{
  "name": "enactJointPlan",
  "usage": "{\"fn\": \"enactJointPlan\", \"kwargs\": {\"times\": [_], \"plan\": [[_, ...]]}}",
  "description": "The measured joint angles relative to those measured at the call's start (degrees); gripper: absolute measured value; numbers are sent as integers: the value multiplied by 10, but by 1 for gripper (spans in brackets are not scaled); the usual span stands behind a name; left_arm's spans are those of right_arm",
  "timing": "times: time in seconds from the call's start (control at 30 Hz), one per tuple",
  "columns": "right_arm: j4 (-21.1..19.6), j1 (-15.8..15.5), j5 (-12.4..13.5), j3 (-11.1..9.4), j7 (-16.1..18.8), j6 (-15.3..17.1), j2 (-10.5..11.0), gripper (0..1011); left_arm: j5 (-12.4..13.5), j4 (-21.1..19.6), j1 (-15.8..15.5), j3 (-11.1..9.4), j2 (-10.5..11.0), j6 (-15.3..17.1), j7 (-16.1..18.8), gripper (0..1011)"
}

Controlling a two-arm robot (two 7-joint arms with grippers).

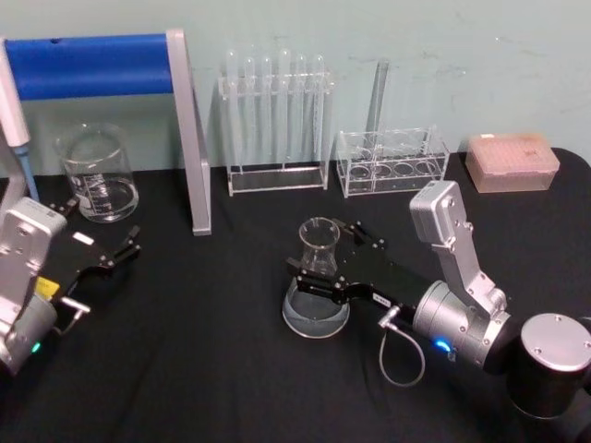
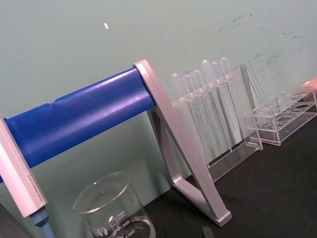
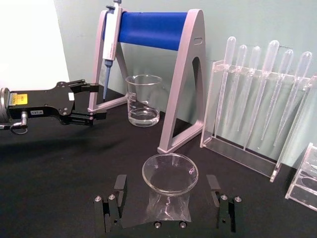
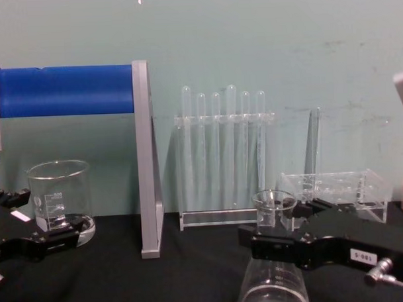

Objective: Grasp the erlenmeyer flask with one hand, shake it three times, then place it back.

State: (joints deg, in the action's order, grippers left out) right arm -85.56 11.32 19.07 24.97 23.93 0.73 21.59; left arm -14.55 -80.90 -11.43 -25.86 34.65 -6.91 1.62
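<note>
Left gripper (image 3: pixel 96 101): parked at nine o'clock above the table, jaws released, holding nothing, just short of the beaker.
Beaker (image 1: pixel 97 175): straight-sided clear glass with white marks, a little clear liquid in the bottom; at ten o'clock.
Stand (image 1: pixel 92 65): grey metal legs, glossy blue bar, pipette (image 1: pixel 14 120) hung at its left end.
Tall rack (image 1: pixel 277 115): clear plastic at twelve o'clock, a row of thin round-topped tubes upright in it.
Flask (image 1: pixel 316 295): upright on the black cloth (image 1: pixel 212 369) just right of centre, at six o'clock from the tall rack; wide round base, narrow neck, flared lip.
Handling: rigid, smooth, breakable glass; probably light, bottom-heavy, slippery under hard pads. Best taken at the neck, just under the lip, to keep it from sliding out during shaking; squeeze firm but gentle.
Right gripper (image 1: pixel 325 257): reaching in from four o'clock, jaws spread either side of the neck, apart from the glass, not yet clenched.
Low rack (image 1: pixel 392 161): clear plastic with round holes, one tube standing in it; at one o'clock.
Box (image 1: pixel 512 161): pale pink, lidded, at two o'clock.
</note>
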Motion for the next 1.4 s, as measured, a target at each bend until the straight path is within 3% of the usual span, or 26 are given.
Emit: {"fn": "enactJointPlan", "kwargs": {"times": [0.5,0.83,1.07,1.4], "plan": [[0,0,0,0,0,0,0,979,0,0,0,0,0,0,0,1001],[0,0,0,0,-1,-1,0,721,0,0,0,0,0,0,0,1001],[0,0,1,0,-1,-1,0,482,0,0,0,0,0,0,0,1001],[-3,-1,1,-2,-1,-1,0,449,0,0,0,0,0,0,0,1001]]}}
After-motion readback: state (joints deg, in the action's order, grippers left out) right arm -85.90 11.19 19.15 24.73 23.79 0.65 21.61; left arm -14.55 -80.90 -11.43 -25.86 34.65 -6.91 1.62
